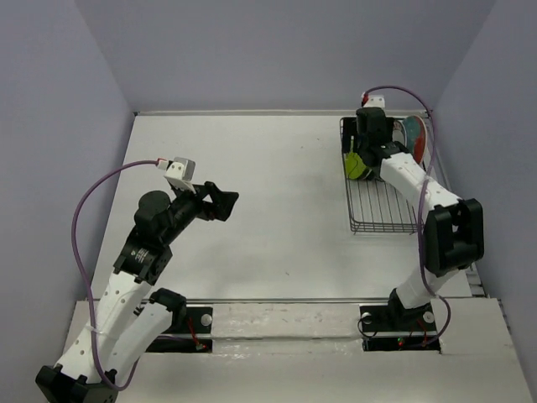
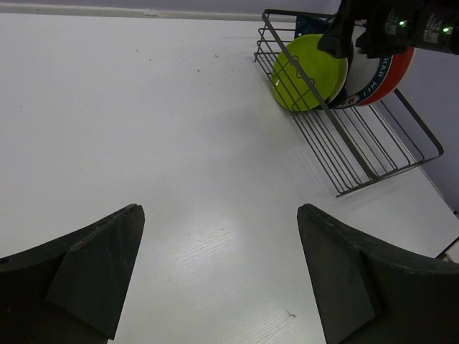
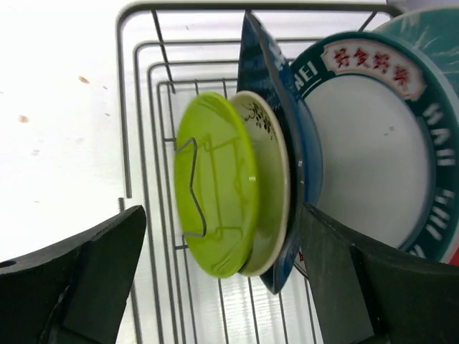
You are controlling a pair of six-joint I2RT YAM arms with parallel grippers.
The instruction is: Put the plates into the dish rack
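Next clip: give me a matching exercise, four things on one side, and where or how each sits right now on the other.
Things:
1. lime-green plate
2. cream plate
3. left gripper
4. dish rack

Places or states:
A. in the far right corner of the table
B. open, over bare surface, well away from the rack
C. on edge, at the exposed end of the row
D. on edge, directly behind the lime-green one

Pairs: 1-C, 2-D, 3-B, 4-A
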